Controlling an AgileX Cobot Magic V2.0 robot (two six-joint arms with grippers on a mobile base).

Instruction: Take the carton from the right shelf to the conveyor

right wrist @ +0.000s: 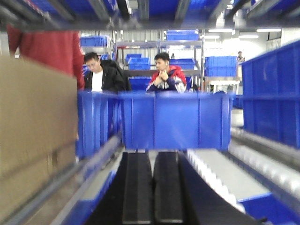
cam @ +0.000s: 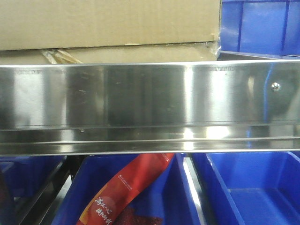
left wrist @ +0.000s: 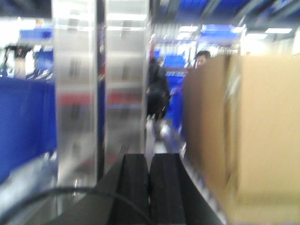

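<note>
- The carton [cam: 93, 21] sat on the right shelf [cam: 140, 93], behind its mirror-like steel lip.
- It stood just right of the left gripper [left wrist: 150, 157], whose black fingers [left wrist: 136, 187] were pressed together, holding nothing.
- The right gripper [right wrist: 153, 154], likewise closed and empty, had the carton to its left.

We note carton [cam: 108, 21] on right shelf [cam: 150, 108], behind front lip, toward left. Upper bin [cam: 260, 28] just right of carton. Below lip we find middle bin [cam: 89, 183] and right bin [cam: 262, 201] side by side. Packet [cam: 129, 187] in middle bin.
</note>
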